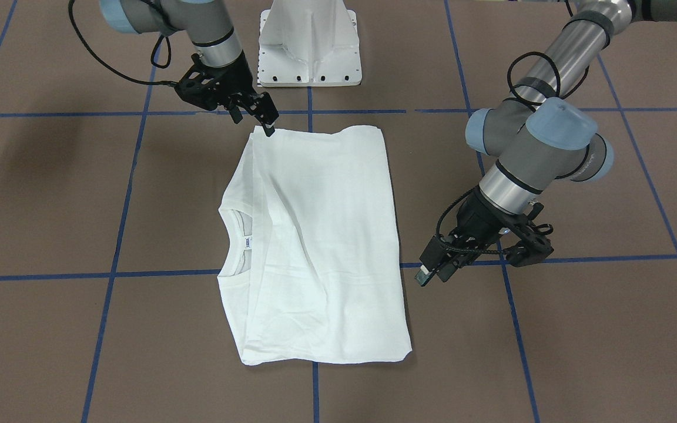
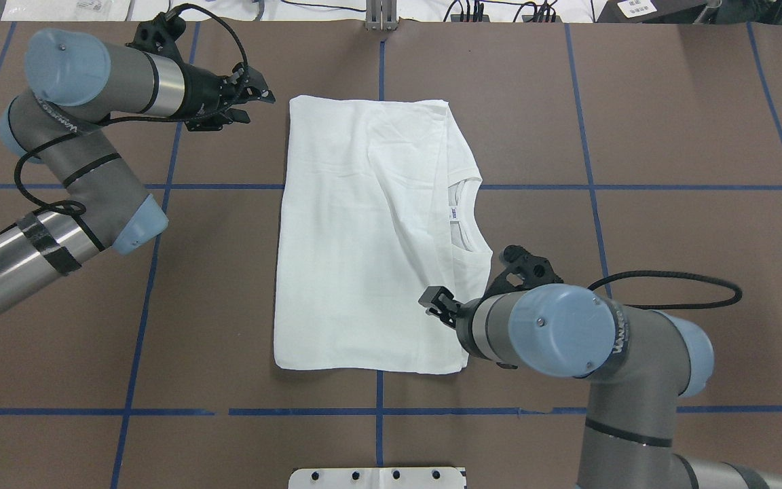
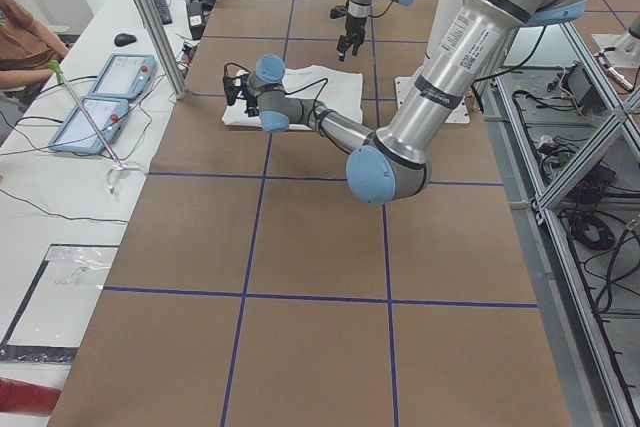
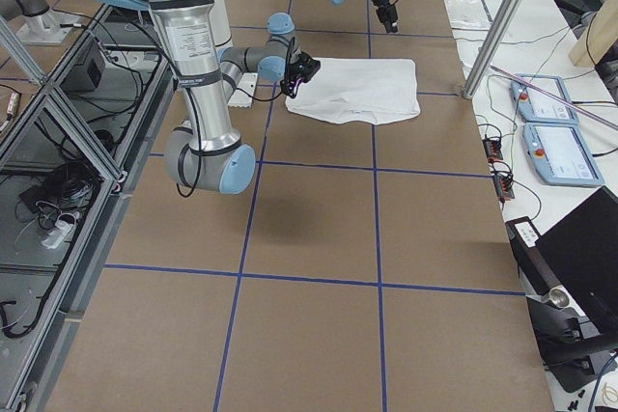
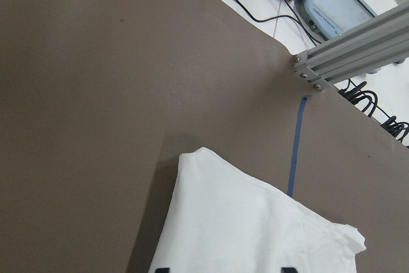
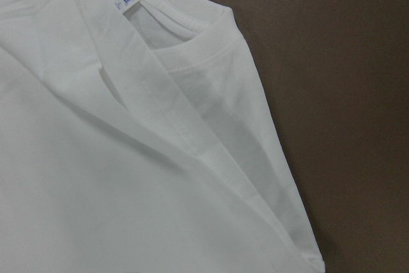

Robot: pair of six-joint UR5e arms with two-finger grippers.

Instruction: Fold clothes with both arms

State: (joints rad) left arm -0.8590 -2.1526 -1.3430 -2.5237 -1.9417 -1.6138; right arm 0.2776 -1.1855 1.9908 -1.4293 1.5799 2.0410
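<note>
Left jaws: the left gripper [image 2: 257, 105], upper left of the overhead view, has its jaws spread and holds nothing. In its wrist view both tips are clear of the cloth, with a corner of the shirt just ahead.
Shirt: the white shirt [image 2: 364, 238] lies flat at the centre of the brown table [image 2: 635, 272] as a rough rectangle, several layers deep. No sleeve sticks out and no print shows.
Collar: the ribbed collar [image 2: 467, 227] and its small label [image 2: 454, 214] show at the middle of the right edge, partly under a folded-over layer.
Right jaws: the right gripper [image 1: 254, 122], lower right in the overhead view, appears spread, with one tip at the shirt's corner. No cloth looks pinched or lifted.
Done: the sleeves seem tucked in and the body doubled over, so the first folds look finished.
To do: the panel is broad. It likely needs at least one more fold, end to end, and neither gripper has hold of a corner yet.
</note>
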